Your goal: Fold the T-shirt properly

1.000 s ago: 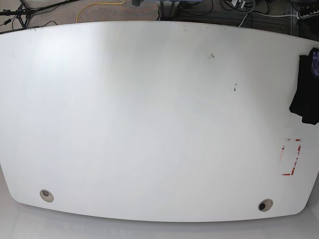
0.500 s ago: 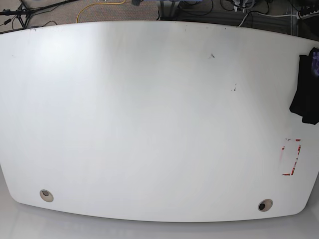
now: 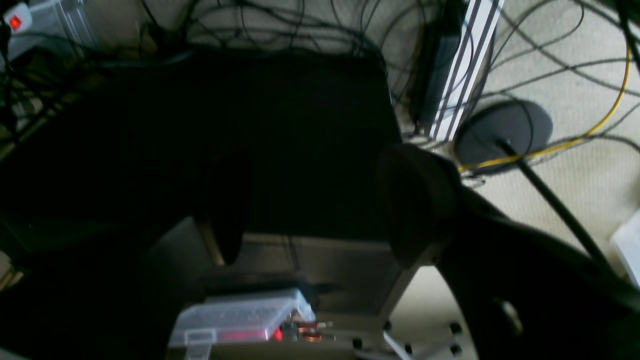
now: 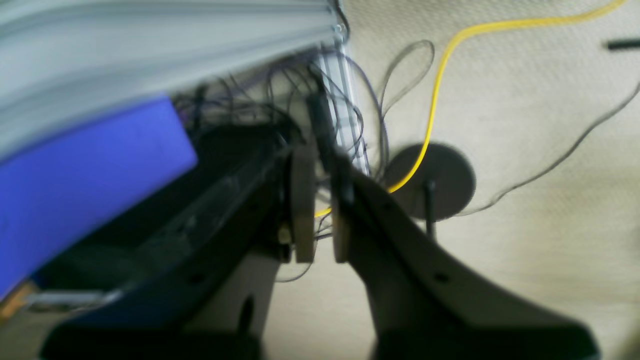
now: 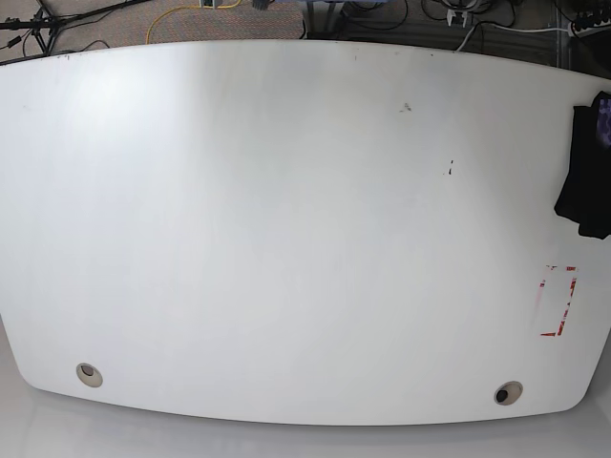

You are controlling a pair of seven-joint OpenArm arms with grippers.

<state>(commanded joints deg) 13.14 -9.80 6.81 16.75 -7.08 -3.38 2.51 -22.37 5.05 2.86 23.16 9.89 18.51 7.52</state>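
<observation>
White and smooth, the table [image 5: 305, 229] fills most of the base view, with its front corners rounded. Two round holes [image 5: 89, 375] are near its front edge, one toward each side. Small dark marks [image 5: 406, 107] lie in the upper part, and a broken red outline [image 5: 558, 301] is near the right side of this view.

Just above this outline, at the right edge of the base view, lies the black T-shirt [image 5: 584, 172]. It is cut by the border of the picture, so I see only one part of it, with a blue-purple patch [image 5: 604, 122] on top. How it is folded, I cannot tell.

Behind the table are cables [image 5: 382, 24] and, on the left of the view, a yellow cable [image 5: 177, 11].

In its wrist view, the left gripper [image 3: 322, 205] has its dark fingers widely separated, with nothing held between them. The right gripper [image 4: 322, 210] has fingers close together, but a narrow gap is visible and they grasp nothing. Beside it in the same view are a blurred blue panel [image 4: 95, 185] and a round dark base [image 4: 432, 182] on the floor [image 4: 540, 240], partly crossed by yellow cable.
</observation>
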